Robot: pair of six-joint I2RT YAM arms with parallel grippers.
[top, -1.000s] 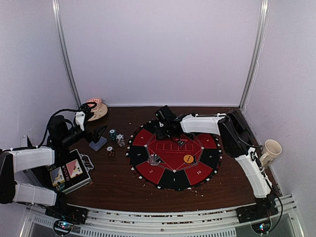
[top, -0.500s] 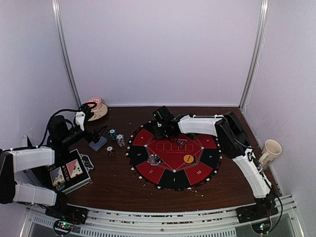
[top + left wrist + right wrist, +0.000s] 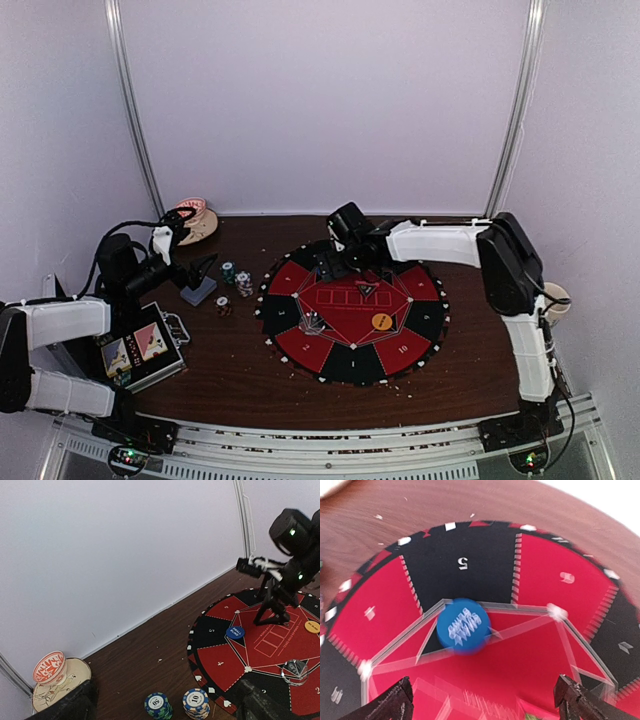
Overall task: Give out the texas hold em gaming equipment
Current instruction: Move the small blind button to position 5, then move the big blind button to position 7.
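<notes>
On the round mat [image 3: 350,365], by the black seat marked 5, lies the blue button [image 3: 464,626]. Its white words read SMALL BLIND. The right gripper [image 3: 483,682] hangs just above it, fingers wide apart, holding nothing. The button looks thin, hard and light (it may slide on the mat), so pinch it by its edge. An orange button [image 3: 381,321] sits on the mat too, its words too small to read. On the tabletop [image 3: 220,370] beside the mat stand three chip stacks, a teal stack [image 3: 158,705] marked 50, a white stack [image 3: 195,701] marked 10 and a red stack. They could tip, so hold their sides. The left gripper [image 3: 167,684] hangs near them, fingers apart, empty.
</notes>
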